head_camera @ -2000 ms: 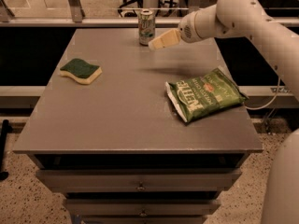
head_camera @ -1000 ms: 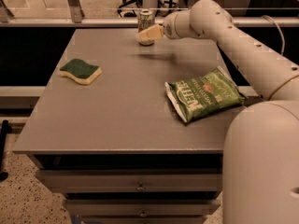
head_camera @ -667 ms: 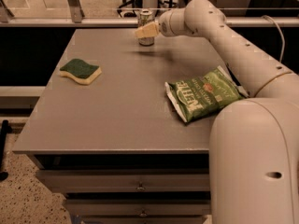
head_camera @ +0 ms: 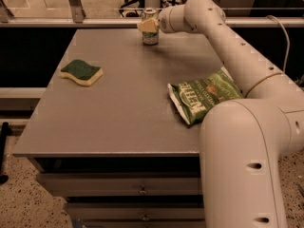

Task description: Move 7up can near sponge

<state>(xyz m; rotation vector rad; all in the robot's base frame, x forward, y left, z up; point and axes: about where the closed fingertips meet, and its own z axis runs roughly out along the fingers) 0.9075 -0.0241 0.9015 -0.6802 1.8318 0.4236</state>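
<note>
On table's (head_camera: 118, 113) far edge, pincer (head_camera: 147, 24) at 7up can (head_camera: 150, 37)

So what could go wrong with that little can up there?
The 7up can stands near the far edge of the table, with the gripper right at it, so a bump might tip it off. The sponge lies well away across the table, so the can could slip on the long carry.
</note>
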